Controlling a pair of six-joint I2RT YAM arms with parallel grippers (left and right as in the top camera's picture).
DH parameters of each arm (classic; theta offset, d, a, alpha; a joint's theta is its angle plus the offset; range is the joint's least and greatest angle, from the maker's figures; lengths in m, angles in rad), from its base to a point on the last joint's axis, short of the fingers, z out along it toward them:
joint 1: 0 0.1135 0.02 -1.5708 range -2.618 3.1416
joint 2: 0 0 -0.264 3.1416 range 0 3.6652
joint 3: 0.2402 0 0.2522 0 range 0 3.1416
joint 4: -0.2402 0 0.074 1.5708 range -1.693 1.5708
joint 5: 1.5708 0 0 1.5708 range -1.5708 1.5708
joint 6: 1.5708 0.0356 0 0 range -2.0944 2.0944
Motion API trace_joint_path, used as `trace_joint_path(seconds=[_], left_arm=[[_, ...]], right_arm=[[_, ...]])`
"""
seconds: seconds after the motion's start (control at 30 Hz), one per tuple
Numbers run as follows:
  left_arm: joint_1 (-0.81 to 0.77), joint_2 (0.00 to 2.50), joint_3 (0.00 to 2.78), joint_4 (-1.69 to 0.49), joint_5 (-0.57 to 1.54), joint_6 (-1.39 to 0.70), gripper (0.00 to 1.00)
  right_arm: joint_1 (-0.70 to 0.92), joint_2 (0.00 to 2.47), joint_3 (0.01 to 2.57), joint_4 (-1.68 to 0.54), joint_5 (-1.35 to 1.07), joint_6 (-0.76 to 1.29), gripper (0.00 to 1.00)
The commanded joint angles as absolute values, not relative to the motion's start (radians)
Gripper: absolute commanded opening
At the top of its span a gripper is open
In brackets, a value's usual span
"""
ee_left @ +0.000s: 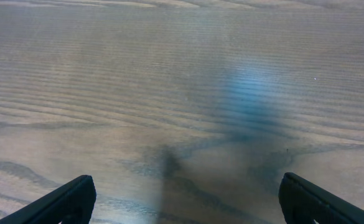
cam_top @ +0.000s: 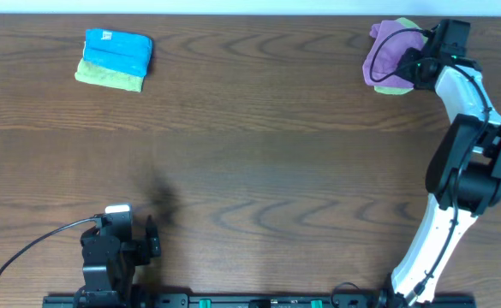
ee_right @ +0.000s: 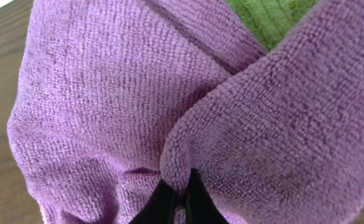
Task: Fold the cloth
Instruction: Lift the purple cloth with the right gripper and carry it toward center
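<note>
The wooden bench [cam_top: 259, 154] fills the overhead view. The white right arm [cam_top: 464, 171] reaches to its far right corner, where the purple cloth [cam_top: 385, 58] lies bunched on a green cloth [cam_top: 393, 88]. The right jaws are pinched tight on a raised fold of the purple cloth. At far left, a folded blue cloth [cam_top: 117, 50] rests on a lime-green cloth [cam_top: 109, 77]. Near the front left edge, the left jaws stand wide apart, gripping nothing.
</note>
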State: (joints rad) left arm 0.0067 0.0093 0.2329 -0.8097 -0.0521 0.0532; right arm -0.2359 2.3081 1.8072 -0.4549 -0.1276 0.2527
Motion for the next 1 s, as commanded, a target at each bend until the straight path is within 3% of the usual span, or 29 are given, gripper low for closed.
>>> trace_joint_path(seconds=[0.0, 0.57, 0.97], left_arm=[[0.013, 0.004, 0.192, -0.849, -0.052, 0.064, 0.95], [0.013, 0.004, 0.192, -0.849, -0.052, 0.064, 0.95], [0.013, 0.004, 0.192, -0.849, -0.052, 0.064, 0.95]], right_arm=[[-0.227, 2.217, 1.831, -0.47, -0.139, 0.246, 0.02], [-0.209, 1.99, 1.831, -0.59, -0.14, 0.245, 0.02], [-0.118, 1.79, 1.831, -0.829, -0.227, 0.065, 0.01]])
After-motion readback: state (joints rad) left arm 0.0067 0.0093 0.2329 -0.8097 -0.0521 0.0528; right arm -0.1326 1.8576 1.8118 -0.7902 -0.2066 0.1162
